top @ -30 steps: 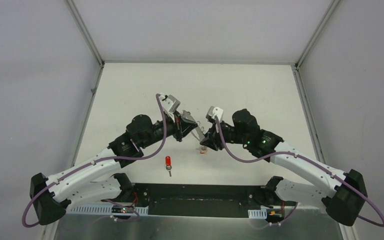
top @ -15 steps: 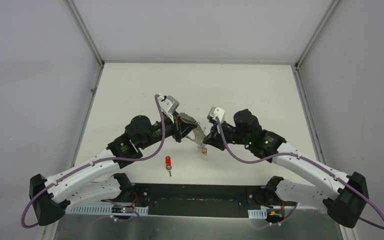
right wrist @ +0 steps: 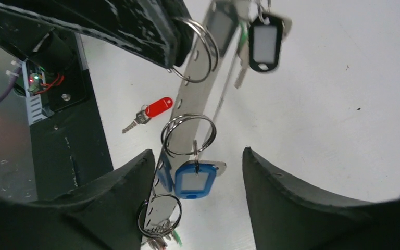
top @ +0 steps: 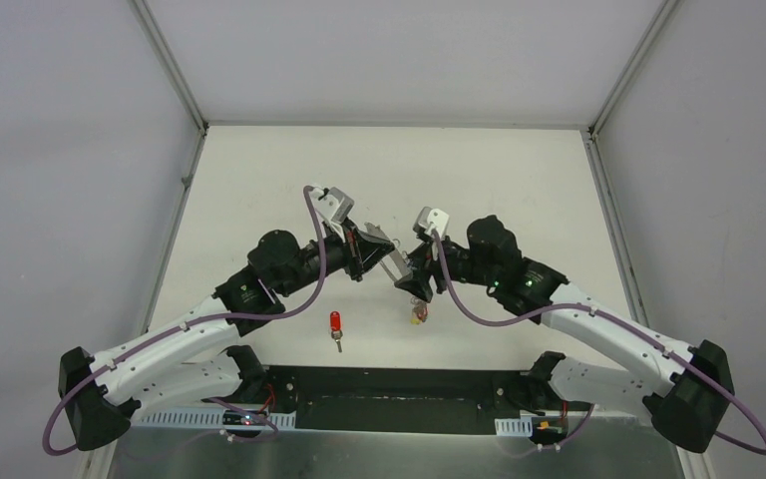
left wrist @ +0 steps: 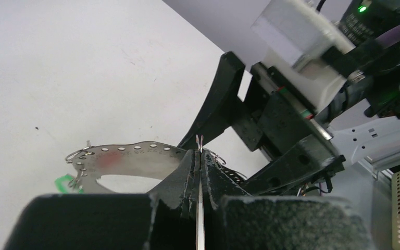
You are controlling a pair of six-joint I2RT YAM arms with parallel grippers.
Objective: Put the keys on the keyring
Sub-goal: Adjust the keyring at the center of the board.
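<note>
We are clamping the keyring (left wrist: 130, 160) tight in the left end effector (left wrist: 199, 174), above the tabletop (top: 519, 180). The right end effector (right wrist: 198, 156) is gaping wide around its hanging strip, gripping nothing. The loose red key (top: 335, 322) is lying flat toward our bases, left of both end effectors and nearer the left one, blade pointing at the near edge. So, we judge, the free right arm is facing a cross-reach.
</note>
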